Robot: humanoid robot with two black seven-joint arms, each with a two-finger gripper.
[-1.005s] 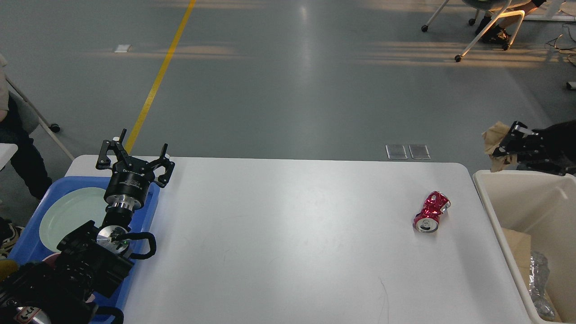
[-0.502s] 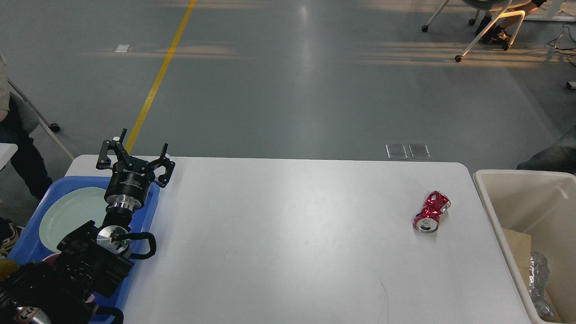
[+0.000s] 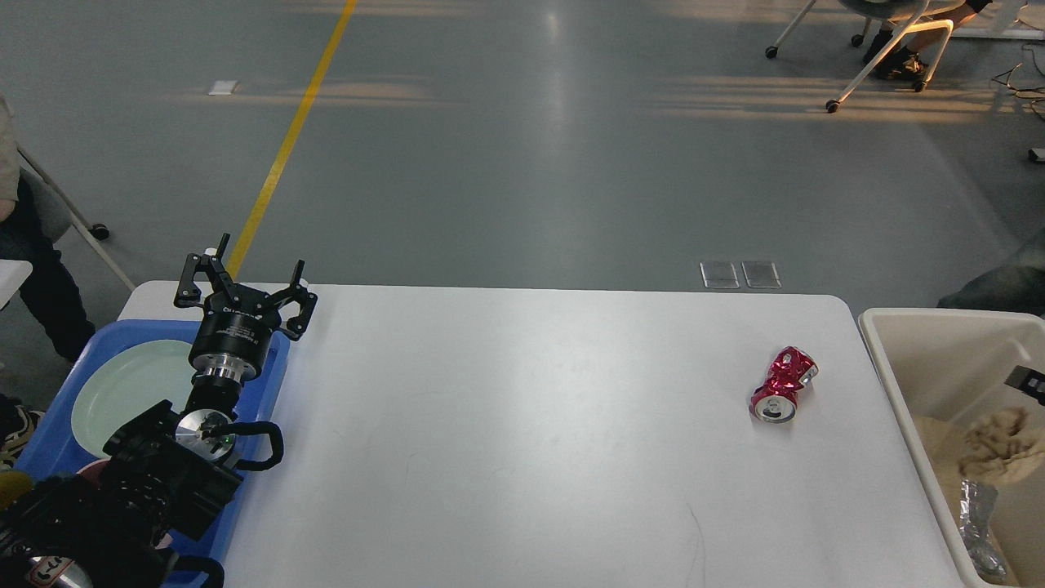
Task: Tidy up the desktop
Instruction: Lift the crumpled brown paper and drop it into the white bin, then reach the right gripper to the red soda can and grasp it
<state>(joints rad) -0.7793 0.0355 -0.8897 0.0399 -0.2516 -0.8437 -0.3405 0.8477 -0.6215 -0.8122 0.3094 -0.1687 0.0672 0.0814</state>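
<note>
No legible text is found: faint white lettering on the left gripper (image 3: 245,291) body, lower left of the frame, and print on the crushed red can (image 3: 783,384) cannot be read.

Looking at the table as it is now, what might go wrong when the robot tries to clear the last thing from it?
1. The crushed red can lies on its side on the desktop, so it may roll or slip out of a grip on its dented surface.
2. The beige bin stands right beside the table edge; an arm carrying the can could hit its rim.
3. The left tool hangs open over the blue tray and the plate; a careless move might knock them.
</note>
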